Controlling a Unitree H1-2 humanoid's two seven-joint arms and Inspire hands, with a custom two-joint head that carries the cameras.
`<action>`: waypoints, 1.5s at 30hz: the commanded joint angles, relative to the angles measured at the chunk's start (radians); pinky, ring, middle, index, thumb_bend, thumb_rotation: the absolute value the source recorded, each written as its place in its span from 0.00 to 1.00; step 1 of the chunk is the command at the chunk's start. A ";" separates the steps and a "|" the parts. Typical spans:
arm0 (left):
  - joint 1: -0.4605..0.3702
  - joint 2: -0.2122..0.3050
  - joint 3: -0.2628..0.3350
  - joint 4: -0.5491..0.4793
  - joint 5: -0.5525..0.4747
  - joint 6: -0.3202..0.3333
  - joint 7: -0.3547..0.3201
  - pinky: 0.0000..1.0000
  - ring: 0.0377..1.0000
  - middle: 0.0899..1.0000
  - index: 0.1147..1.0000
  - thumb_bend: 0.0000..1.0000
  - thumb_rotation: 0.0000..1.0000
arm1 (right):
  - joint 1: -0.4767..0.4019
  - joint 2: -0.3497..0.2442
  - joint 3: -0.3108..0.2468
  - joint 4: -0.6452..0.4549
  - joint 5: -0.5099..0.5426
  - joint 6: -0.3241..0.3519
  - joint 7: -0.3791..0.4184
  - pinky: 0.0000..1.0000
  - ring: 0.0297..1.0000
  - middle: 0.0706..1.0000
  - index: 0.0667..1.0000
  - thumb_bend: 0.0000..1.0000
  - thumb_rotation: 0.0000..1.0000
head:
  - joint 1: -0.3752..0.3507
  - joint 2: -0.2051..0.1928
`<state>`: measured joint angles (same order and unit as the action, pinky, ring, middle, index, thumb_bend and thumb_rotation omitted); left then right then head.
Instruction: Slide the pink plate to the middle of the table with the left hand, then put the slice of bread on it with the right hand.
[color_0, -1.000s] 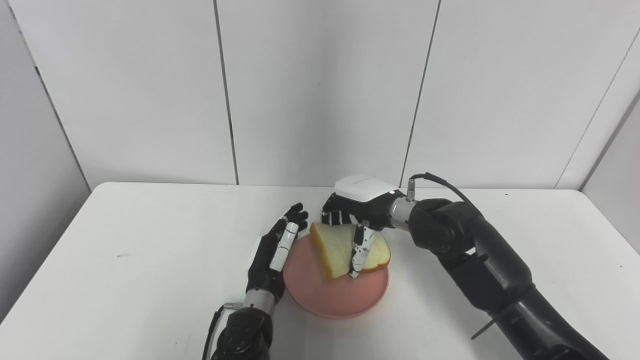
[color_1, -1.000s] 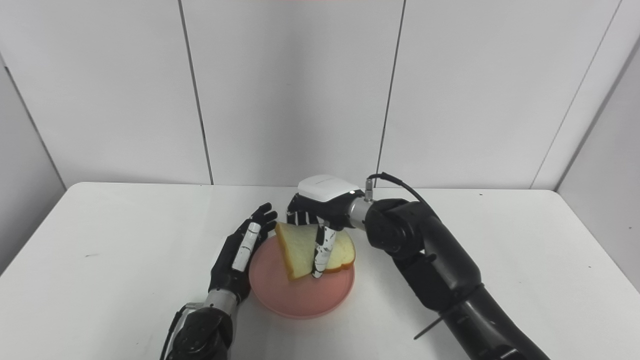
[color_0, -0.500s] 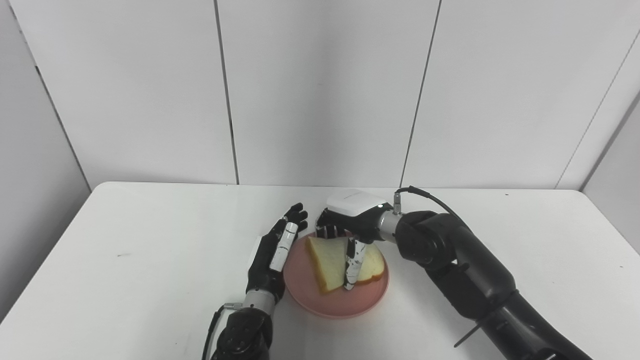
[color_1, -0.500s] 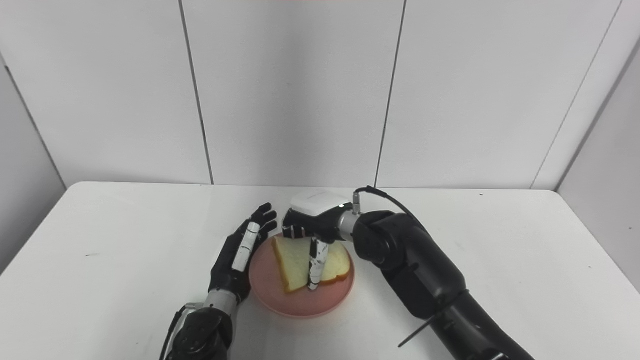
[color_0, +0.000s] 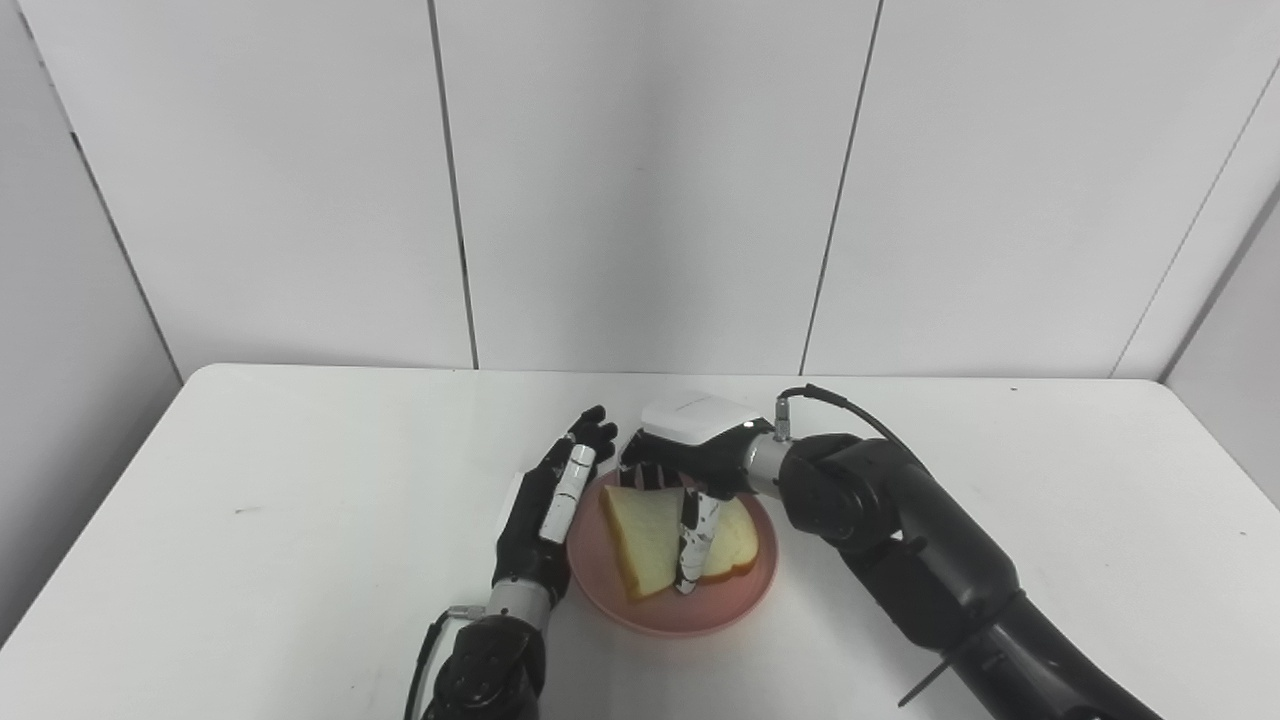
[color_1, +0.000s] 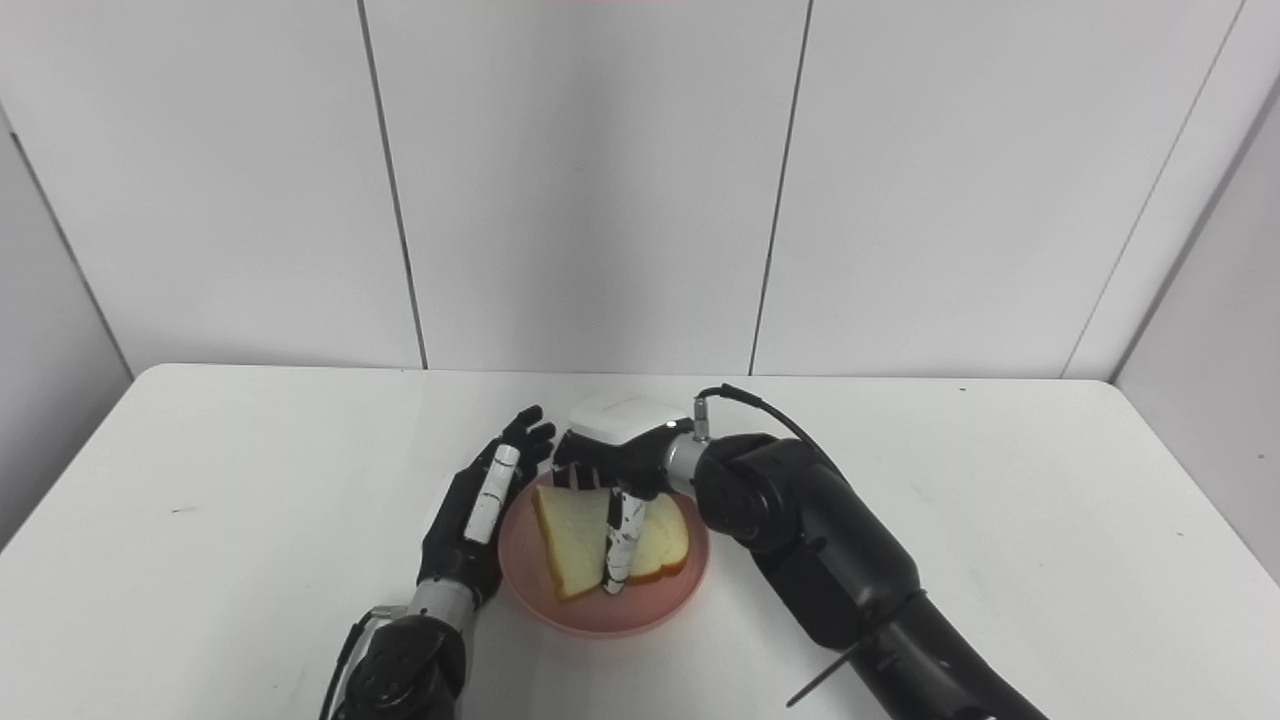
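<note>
Left hand (color_0: 545, 505) is standing on its edge at lower centre, fingers extended — right hand (color_0: 685, 470) is reaching in beside it, fingers curled downward, gripping.

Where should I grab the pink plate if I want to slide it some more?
Best guess: the bare near rim of the plate, from the front. The left hand flanks its left edge, and the right hand holds the bread over the far half.

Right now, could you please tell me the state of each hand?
Left hand: open, fingers straight, beside the pink plate.
Right hand: shut on the slice of bread, over the plate.
</note>
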<state>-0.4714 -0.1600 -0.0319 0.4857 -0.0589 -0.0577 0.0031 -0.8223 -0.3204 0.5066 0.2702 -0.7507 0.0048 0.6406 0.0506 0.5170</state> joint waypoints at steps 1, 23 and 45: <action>0.019 0.002 0.002 0.026 0.002 0.059 0.003 0.99 0.90 0.86 0.82 0.80 0.81 | -0.034 -0.005 -0.006 -0.018 0.004 -0.010 -0.016 0.42 0.48 0.50 0.47 0.52 0.10 | 0.000 0.001; 0.017 0.009 0.003 0.032 0.007 0.051 0.004 0.97 0.89 0.85 0.80 0.80 0.81 | -0.019 -0.020 -0.037 -0.058 0.042 -0.002 -0.012 0.72 0.87 0.88 0.77 1.00 0.38 | -0.010 -0.003; 0.018 0.010 0.008 0.032 0.003 0.054 0.003 0.98 0.88 0.83 0.80 0.79 0.81 | 0.143 -0.088 -0.227 -0.361 0.154 -0.008 -0.094 0.70 0.84 0.82 0.79 0.96 0.54 | -0.018 -0.003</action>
<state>-0.4726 -0.1559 -0.0290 0.4886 -0.0589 -0.0584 0.0003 -0.6597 -0.4133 0.3085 -0.0652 -0.6130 0.0277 0.6157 0.0322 0.5139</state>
